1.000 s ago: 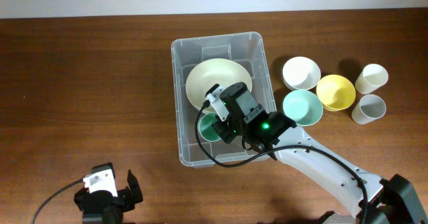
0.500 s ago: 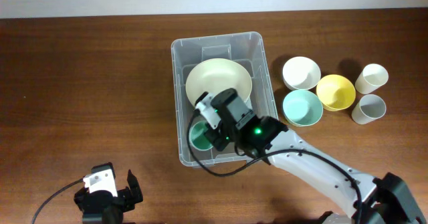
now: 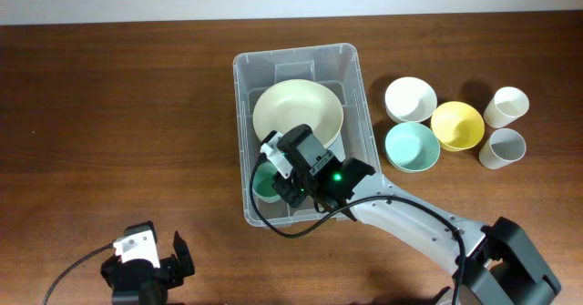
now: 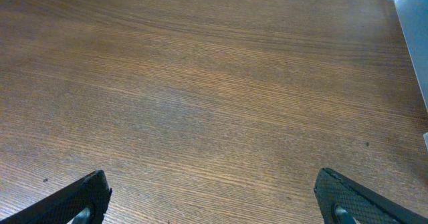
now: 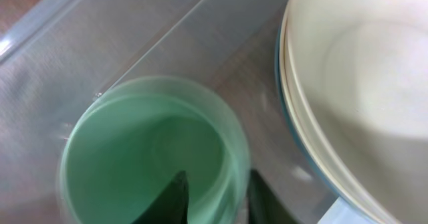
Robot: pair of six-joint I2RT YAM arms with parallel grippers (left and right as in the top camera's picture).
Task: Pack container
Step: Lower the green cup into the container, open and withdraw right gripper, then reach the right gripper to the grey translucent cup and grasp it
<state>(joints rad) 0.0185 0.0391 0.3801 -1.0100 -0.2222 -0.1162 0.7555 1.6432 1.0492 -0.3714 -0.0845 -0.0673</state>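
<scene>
From overhead, the container (image 3: 240, 114) stands mid-table, nearer the far edge. The right gripper (image 3: 278, 179) reaches into the container's near-left corner, over a green cup (image 3: 265, 185) that sits just beside a cream bowl (image 3: 298, 107) filling the far half. The left gripper (image 3: 146, 264) waits at the near edge toward the left corner, well apart from the container, so the right arm is the nearer.

In the left wrist view the left gripper (image 4: 217, 198) is spread wide, holding nothing, over bare table (image 4: 200, 83). Only a sliver of the container (image 4: 409, 10) shows at the upper right.

In the right wrist view the green cup (image 5: 134, 144) stands upright and mouth-up on the container (image 5: 167, 37) floor, left of the cream bowl (image 5: 374, 70). The right gripper (image 5: 214, 200) straddles the cup's wall, one finger inside and one outside, apparently releasing it. Letting go likely needs a straight lift, clear of the bowl's rim.
</scene>
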